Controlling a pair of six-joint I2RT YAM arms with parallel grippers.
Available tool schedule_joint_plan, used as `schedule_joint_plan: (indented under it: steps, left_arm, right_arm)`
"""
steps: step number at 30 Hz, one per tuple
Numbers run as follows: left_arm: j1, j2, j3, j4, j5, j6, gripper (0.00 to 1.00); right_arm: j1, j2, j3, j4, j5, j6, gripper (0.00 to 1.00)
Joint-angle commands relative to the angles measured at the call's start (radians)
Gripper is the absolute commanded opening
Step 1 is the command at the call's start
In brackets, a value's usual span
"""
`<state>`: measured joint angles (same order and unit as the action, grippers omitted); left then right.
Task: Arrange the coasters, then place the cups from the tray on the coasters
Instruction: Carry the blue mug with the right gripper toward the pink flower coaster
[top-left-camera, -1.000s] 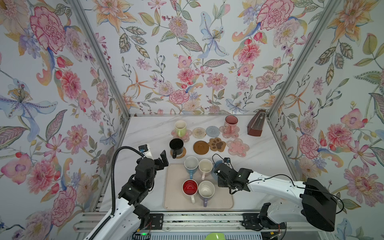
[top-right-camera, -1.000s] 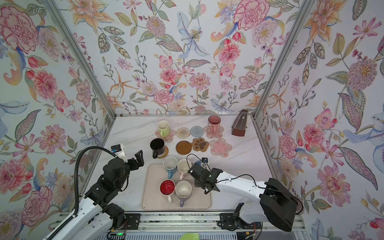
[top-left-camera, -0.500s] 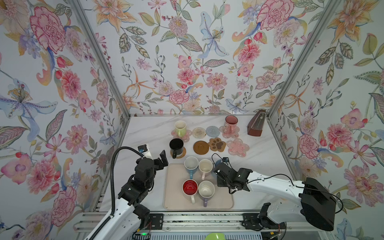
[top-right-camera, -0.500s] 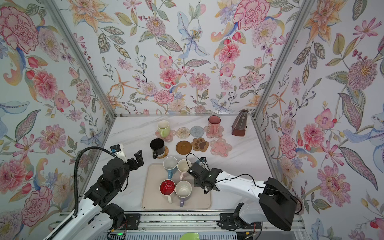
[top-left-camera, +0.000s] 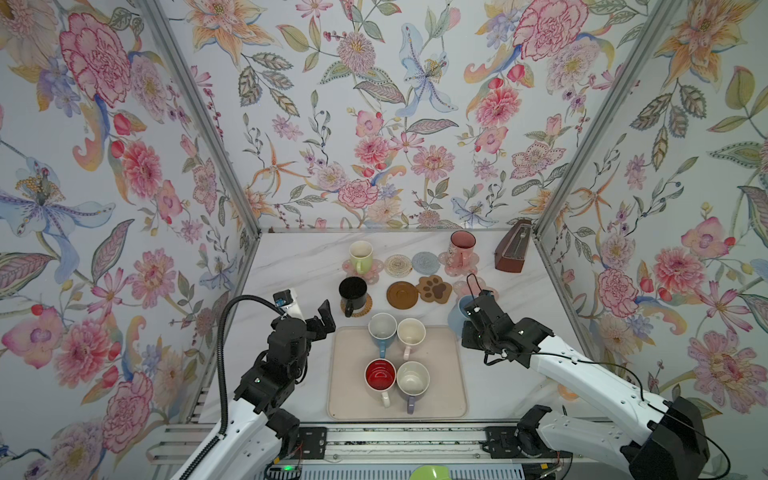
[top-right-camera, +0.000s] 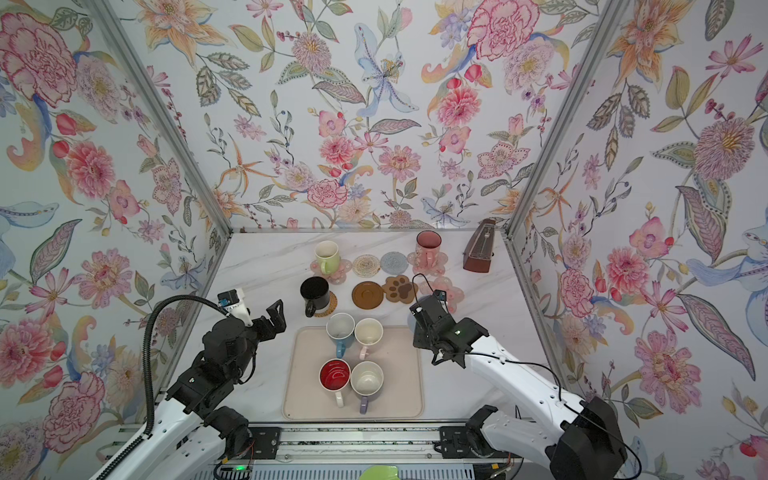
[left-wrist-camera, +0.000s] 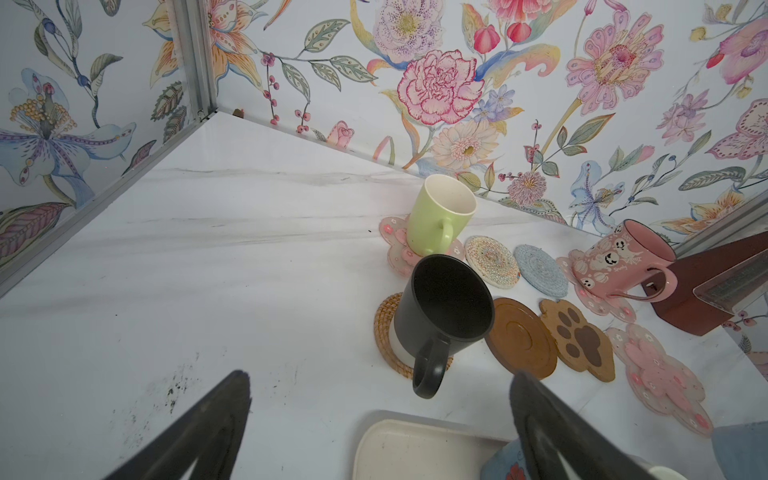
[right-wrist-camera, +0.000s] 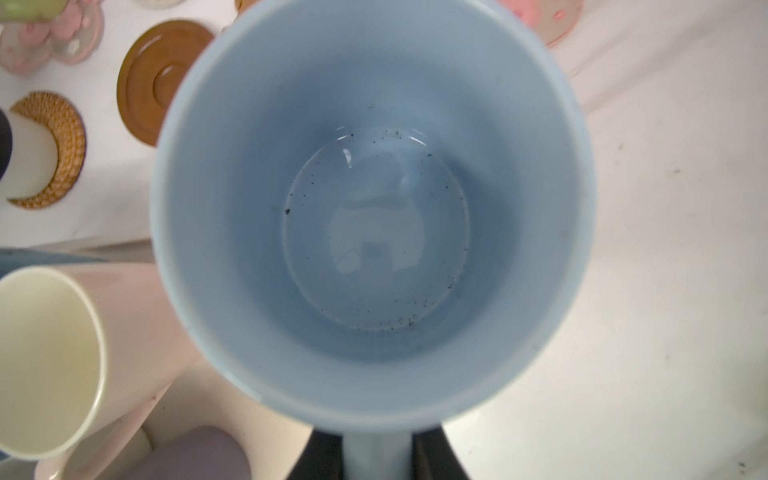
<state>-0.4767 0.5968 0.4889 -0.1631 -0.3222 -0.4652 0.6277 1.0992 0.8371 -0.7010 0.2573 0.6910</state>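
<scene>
Both top views, left to right: left claw (left-wrist-camera: 380, 375) hangs at centre left over the white veined surface (top-left-camera: 299, 262), jaws wide apart, empty. Glossy black mug (top-left-camera: 353, 291) sits on the tan rattan round (top-left-camera: 362, 311); light green mug (top-left-camera: 360, 257) above it on a translucent pink flower coaster (top-left-camera: 374, 272). Beige woven round (top-left-camera: 398, 266), grey-blue woven round (top-left-camera: 425, 262), ridged brown disc (top-left-camera: 402, 295) and brown paw shape (top-left-camera: 434, 289) lie bare mid-frame. Beige rounded-corner tray (top-left-camera: 444, 374), lower centre, holds four mugs (top-left-camera: 380, 374) in a square. Pink patterned mug (top-left-camera: 461, 249) stands on a second flower (top-left-camera: 471, 266). Right claw (right-wrist-camera: 378, 461) is clamped on the handle of the light blue mug (right-wrist-camera: 374, 208), just off the tray's upper right corner, near the bare third flower (left-wrist-camera: 660, 374).
</scene>
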Motion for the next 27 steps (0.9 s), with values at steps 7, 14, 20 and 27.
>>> schedule_joint_plan:
  steps: [7,14,20,27]
  left_arm:
    - [0.012,-0.005,-0.01,-0.017,-0.016,-0.01,0.99]
    - [0.012,-0.011,-0.008,-0.019,-0.02,-0.009,0.99]
    - [0.013,-0.015,-0.006,-0.025,-0.02,-0.007,0.99]
    - [0.014,-0.015,-0.003,-0.03,-0.022,-0.01,0.99]
  right_arm:
    - [-0.23,-0.01,0.096,0.066,0.016,-0.212,0.0]
    - [-0.307,0.059,0.096,0.176,-0.002,-0.268,0.0]
    - [-0.348,0.125,0.099,0.284,-0.013,-0.294,0.0]
    - [-0.374,0.25,0.134,0.385,-0.037,-0.323,0.0]
